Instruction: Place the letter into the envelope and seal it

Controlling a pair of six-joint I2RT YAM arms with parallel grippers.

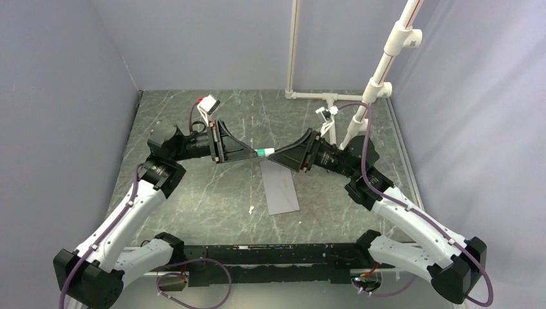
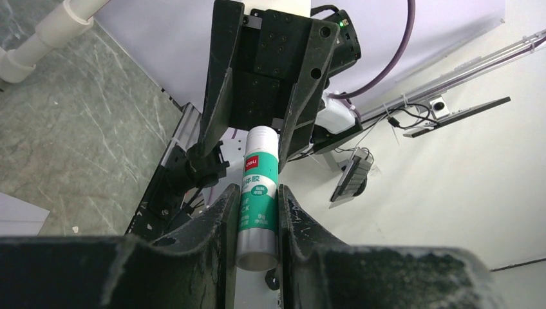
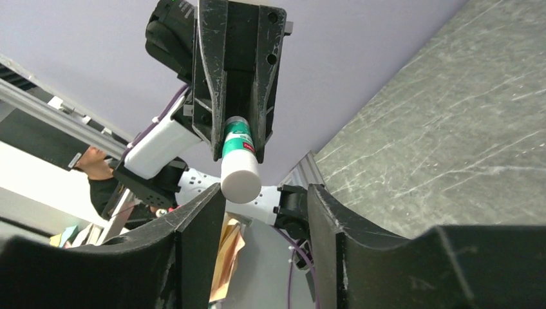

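My left gripper [image 1: 256, 153] is shut tight on a glue stick [image 1: 264, 152]. In the left wrist view, my two fingers [image 2: 219, 219] press on both sides of its green and white tube [image 2: 259, 193], and its flat end points back at the camera.

My right gripper [image 1: 278, 155] comes in from the other side and meets the left one in the middle of the top view. Its jaws are wide. In the right wrist view the white cap end [image 3: 239, 174] sits between my right fingers [image 3: 322, 212]. There is a gap on the right side. On the left side I cannot tell if the finger touches the cap.

The envelope [image 1: 281, 188] lies flat on the dark stone table [image 1: 193, 187], in the middle of the top view. It is just below the spot where my two grippers meet. Both grippers are up in the air above its top end, and neither one touches it.
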